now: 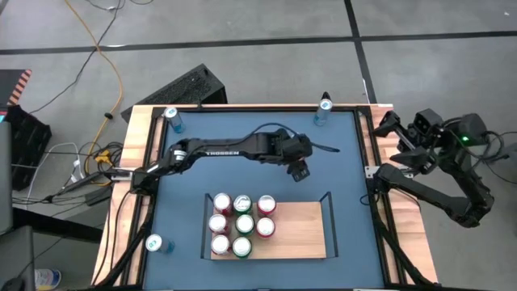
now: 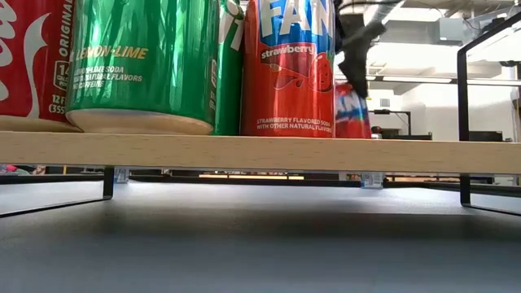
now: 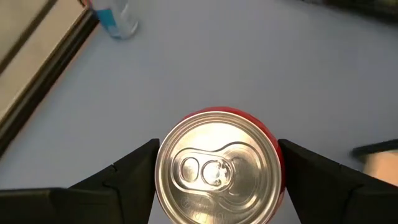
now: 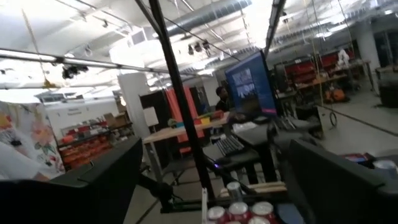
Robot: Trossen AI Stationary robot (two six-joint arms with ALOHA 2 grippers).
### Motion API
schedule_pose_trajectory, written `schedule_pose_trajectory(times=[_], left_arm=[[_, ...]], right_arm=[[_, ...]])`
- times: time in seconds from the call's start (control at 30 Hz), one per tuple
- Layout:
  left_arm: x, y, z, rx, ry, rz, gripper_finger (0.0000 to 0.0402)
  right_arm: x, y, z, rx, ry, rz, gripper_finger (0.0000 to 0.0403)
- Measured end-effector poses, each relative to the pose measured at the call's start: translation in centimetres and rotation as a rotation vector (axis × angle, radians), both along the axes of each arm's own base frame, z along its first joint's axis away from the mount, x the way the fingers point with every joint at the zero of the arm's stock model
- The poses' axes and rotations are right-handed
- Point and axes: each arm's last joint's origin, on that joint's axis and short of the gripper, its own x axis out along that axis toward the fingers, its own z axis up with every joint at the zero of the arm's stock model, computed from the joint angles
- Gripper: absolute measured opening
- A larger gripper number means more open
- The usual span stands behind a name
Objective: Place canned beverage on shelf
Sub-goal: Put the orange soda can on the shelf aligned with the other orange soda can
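Fingers of the left gripper hold a red can above the blue table, behind the shelf. The right gripper waits beside the table, jaws wide.

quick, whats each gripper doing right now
left gripper: closed on a red can, above the blue table.
right gripper: open, holding nothing, parked off the table's right edge.

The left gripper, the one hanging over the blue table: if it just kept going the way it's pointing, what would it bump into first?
The left gripper points down at the tabletop, and a red can sits upright between its fingers. Its fingers look already level with the can's top, and going on, the held can would probably meet the tabletop first.
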Motion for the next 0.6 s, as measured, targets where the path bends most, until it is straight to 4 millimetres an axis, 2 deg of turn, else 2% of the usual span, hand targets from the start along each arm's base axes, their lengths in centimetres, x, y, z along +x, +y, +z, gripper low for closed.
schedule_pose_trajectory(times=[0.23,0.4,0.6], left_arm=[[-1.5,-3.1,3.2,-0.024,-0.073,0.021,0.0281],[-2.6,-6.1,5.7,-0.023,-0.14,-0.037,0.0283],[-4.6,-10.0,8.7,0.005,-0.216,-0.105,0.0284]], right_arm=[[0.6,-0.7,-2.0,0.04,0.146,-0.096,0.0399],[0.8,-1.1,-3.6,0.086,0.272,-0.219,0.0399],[0.8,-1.3,-4.5,0.121,0.354,-0.266,0.0399]])
